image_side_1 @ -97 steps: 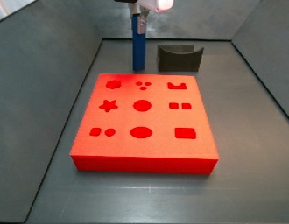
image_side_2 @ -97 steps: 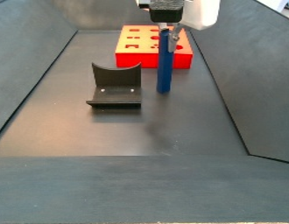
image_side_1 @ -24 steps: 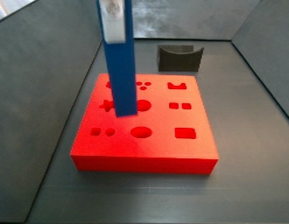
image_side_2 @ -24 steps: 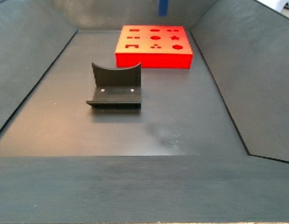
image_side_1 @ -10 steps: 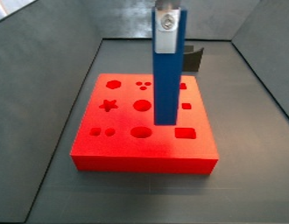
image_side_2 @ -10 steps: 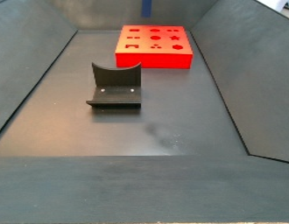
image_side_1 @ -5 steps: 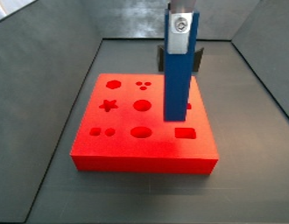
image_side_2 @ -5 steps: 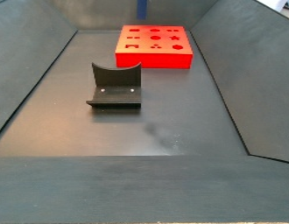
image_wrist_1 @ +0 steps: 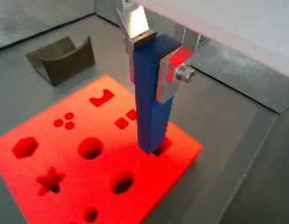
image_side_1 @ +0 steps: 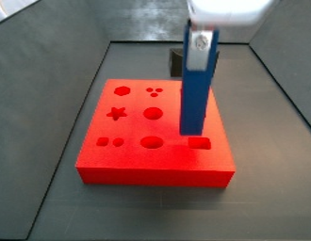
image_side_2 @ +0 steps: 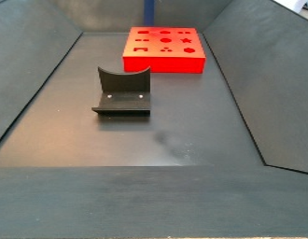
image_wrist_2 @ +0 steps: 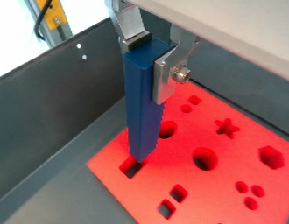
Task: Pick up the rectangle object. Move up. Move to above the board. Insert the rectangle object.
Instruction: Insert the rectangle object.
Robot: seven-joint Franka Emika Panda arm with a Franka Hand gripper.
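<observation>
Rectangle object (image_side_1: 196,85) shifted right, clamped in gripper (image_wrist_1: 154,54), tip seemingly at board (image_side_1: 133,160).

Matte dark-grey floor (image_side_2: 144,191) runs the length of the bin, hemmed by grey side walls (image_side_2: 32,70) sloping up from both long edges and a back wall (image_side_1: 133,19) at the far edge. Soft overhead light leaves a pale sheen mid-floor. In a wrist view, something yellow (image_wrist_2: 47,19) stands beyond a wall's rim.

Dark floor (image_side_2: 182,131), board (image_side_2: 165,49), fixture (image_side_2: 121,91), claw (image_side_1: 200,42) above
</observation>
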